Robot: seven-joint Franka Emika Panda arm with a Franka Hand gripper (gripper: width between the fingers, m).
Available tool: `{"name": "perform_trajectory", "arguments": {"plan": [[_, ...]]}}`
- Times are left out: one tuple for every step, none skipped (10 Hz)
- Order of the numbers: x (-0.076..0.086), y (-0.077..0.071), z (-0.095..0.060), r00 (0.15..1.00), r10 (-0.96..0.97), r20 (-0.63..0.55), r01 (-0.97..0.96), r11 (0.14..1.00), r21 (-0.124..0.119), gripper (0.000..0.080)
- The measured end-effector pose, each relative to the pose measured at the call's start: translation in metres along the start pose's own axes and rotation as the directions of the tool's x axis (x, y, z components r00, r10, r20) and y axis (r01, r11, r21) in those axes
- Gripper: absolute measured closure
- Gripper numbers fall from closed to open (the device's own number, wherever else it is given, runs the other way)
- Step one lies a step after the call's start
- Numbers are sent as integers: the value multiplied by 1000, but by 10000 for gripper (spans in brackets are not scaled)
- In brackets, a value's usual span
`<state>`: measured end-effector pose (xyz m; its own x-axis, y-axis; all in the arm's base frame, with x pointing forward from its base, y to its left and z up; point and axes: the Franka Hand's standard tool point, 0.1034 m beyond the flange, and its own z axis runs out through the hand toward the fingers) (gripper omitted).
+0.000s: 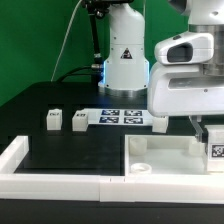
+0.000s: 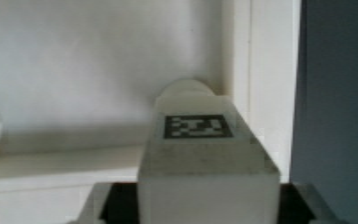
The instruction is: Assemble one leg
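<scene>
Black table (image 1: 60, 145); gripper (image 1: 213, 135) clenched on the leg (image 2: 202, 150) above the panel (image 1: 170, 150). Leg looks light, rigid, slick; grip flat sides.

The Panda arm (image 1: 125, 50) is seen upright at the rear in the exterior view, its wrist housing (image 1: 185, 75) lowered at that view's right. The gripper (image 1: 213, 135) is pointed downward, closed upon the leg (image 2: 208, 160), as seen in the wrist view.
</scene>
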<state>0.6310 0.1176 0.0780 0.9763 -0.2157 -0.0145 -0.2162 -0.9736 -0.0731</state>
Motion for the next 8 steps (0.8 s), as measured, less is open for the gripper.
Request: {"name": "perform_trajectory", "arguments": {"plan": [[-2, 0, 1, 985, 175, -5, -175, 985, -2, 508], [-2, 0, 1, 947, 320, -13, -320, 948, -2, 508], [-2, 0, 2, 884, 467, -17, -467, 884, -4, 508], [-2, 0, 2, 803, 596, -21, -596, 803, -4, 508], [-2, 0, 2, 725, 689, -24, -689, 725, -4, 508], [-2, 1, 2, 597, 802, -29, -802, 597, -1, 508], [-2, 1, 2, 505, 863, -26, -863, 505, 3, 508], [-2, 2, 2, 457, 889, -21, -889, 457, 5, 508]]}}
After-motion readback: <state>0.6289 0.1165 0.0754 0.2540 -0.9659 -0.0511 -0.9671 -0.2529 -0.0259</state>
